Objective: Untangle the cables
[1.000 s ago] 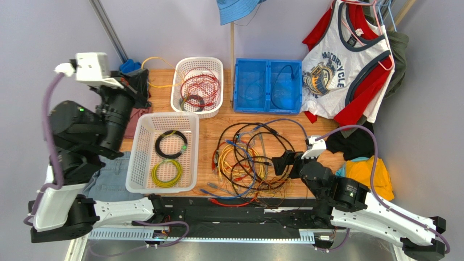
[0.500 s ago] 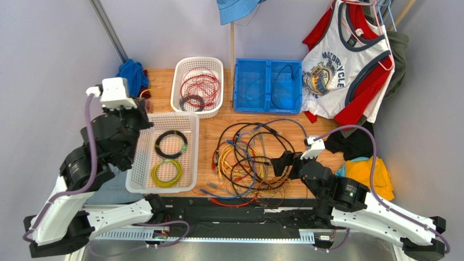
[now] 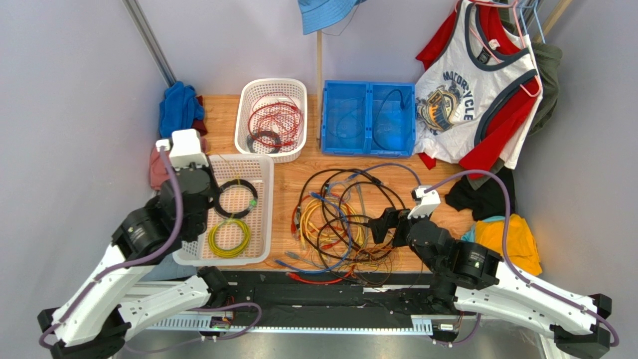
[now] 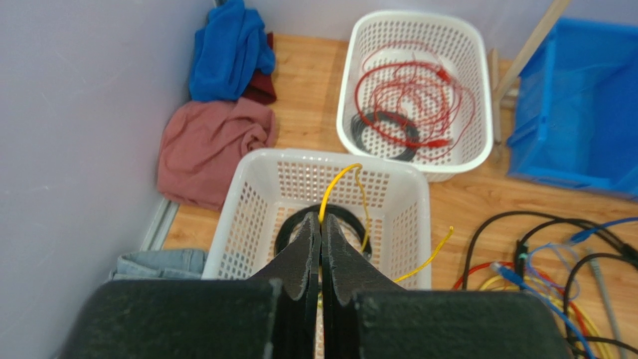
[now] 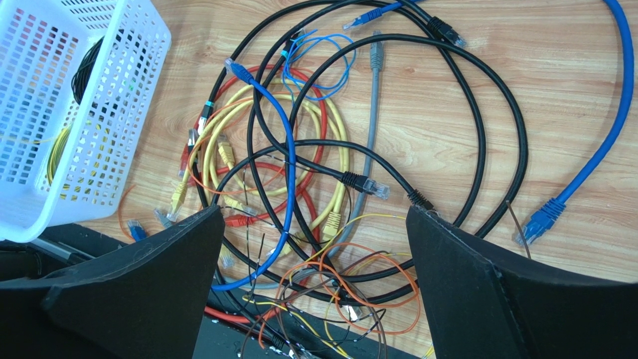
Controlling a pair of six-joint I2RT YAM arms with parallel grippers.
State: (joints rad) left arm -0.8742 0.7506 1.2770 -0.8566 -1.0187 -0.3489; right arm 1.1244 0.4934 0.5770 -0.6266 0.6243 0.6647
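Observation:
The cables point(image 3: 341, 221) lie as a knotted heap of black, blue, yellow, orange and red cords on the wooden table; they also show in the right wrist view point(image 5: 314, 172). My right gripper point(image 3: 380, 224) hangs open and empty well above the heap's right side, its jaws wide apart point(image 5: 314, 224). My left gripper point(image 3: 212, 196) is over the near white basket point(image 3: 266, 217). In the left wrist view it point(image 4: 320, 218) is shut on a thin yellow wire point(image 4: 337, 179), which arcs over the basket point(image 4: 329, 155) and ends outside its right wall.
The near basket holds a black coil point(image 3: 238, 197) and a yellow coil point(image 3: 230, 238). A far white basket point(image 3: 271, 84) holds red cords and a black coil. A blue crate point(image 3: 367, 149) stands behind the heap. Clothes lie at the back left point(image 3: 176, 105) and right point(image 3: 509, 239).
My left arm has swung from the table's back left corner forward and down to above the near basket. My right gripper has shifted slightly left over the heap.

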